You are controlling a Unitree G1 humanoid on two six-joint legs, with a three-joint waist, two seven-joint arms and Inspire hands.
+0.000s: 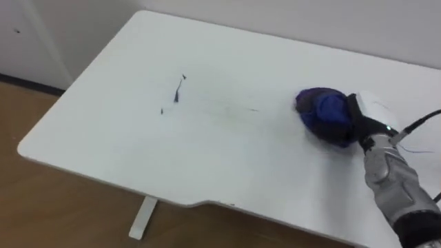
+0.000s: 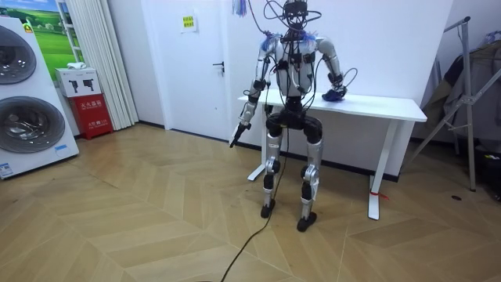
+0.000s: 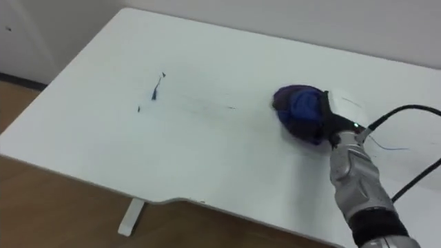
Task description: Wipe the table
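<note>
A white table (image 1: 207, 151) bears short dark marks (image 1: 178, 89) on its left part, with a faint streak running right from them. A bunched blue cloth (image 1: 324, 110) lies on the right part of the tabletop. My right hand (image 1: 362, 120) is shut on the cloth from the right and rests it on the surface, well to the right of the marks. In the room view I stand upright at the table's front edge, and my left hand (image 2: 236, 133) hangs open at my side, below the tabletop.
The table (image 2: 376, 106) stands against a white wall, over wooden floor. On the room view's left are washing machines (image 2: 27, 117) and a red box (image 2: 92, 113); a door (image 2: 196, 63) is ahead of me to the left. A metal rack (image 2: 470, 102) stands at the room view's right.
</note>
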